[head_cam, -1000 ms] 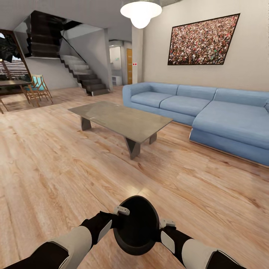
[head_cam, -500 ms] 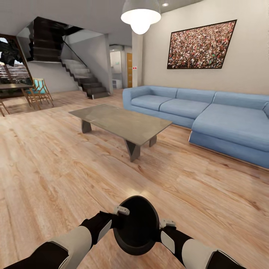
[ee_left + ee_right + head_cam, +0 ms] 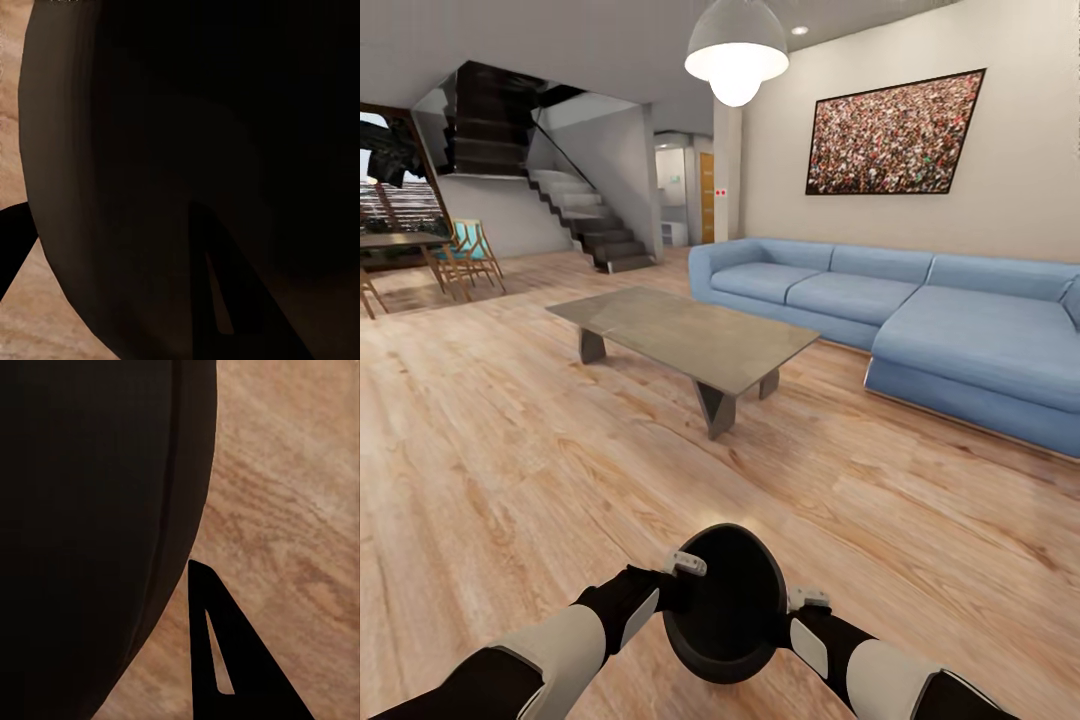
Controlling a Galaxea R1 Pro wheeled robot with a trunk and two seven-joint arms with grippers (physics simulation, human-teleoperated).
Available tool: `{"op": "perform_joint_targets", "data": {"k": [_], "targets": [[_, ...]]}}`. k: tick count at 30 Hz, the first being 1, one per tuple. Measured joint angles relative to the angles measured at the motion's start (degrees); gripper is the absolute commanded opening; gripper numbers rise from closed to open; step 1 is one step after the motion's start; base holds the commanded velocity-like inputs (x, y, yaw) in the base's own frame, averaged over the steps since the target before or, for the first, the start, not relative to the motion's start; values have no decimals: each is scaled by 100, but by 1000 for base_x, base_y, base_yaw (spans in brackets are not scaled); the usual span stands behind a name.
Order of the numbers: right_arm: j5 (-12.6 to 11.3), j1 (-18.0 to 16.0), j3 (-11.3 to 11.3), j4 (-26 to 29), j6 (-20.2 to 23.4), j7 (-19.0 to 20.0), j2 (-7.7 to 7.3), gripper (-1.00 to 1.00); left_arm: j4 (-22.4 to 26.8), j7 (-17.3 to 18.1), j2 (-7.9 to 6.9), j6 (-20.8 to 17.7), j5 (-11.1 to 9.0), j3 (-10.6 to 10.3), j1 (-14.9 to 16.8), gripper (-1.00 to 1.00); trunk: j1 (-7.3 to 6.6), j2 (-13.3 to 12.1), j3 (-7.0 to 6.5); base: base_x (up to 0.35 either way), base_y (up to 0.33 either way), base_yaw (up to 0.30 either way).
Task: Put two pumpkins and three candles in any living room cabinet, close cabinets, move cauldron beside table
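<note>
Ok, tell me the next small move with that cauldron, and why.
Probably keep tilting the body back upright, facing the coffee table. The black cauldron is carried between the left gripper and right gripper, above the wood floor, and open floor separates it from the table's near end. It has to end up beside that table before being set down.

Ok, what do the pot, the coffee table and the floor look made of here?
Pot: black, smooth, faintly glossy, maybe metal or ceramic; can't tell which. Coffee table: grey, glossy top with reflections, possibly glass or polished stone. Floor: light wood planks with visible grain.
</note>
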State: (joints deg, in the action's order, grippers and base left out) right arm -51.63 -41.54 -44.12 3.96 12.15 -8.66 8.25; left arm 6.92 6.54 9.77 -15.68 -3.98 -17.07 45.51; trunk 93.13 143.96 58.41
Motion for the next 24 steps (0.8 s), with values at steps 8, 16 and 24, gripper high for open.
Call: {"op": "perform_joint_targets", "data": {"k": [8,16,24], "targets": [[-4,0,-10,0,0,0,0,-100,-2,0,0,0,-2,0,0,-100,0,0,-74,0,0,0],[-8,0,-14,-1,0,0,0,-100,-3,0,0,0,-2,0,0,-100,0,0,-148,0,0,0],[-8,0,-17,-1,0,1,0,-100,-3,0,0,0,-2,0,0,-100,0,0,-219,4,0,12]]}}
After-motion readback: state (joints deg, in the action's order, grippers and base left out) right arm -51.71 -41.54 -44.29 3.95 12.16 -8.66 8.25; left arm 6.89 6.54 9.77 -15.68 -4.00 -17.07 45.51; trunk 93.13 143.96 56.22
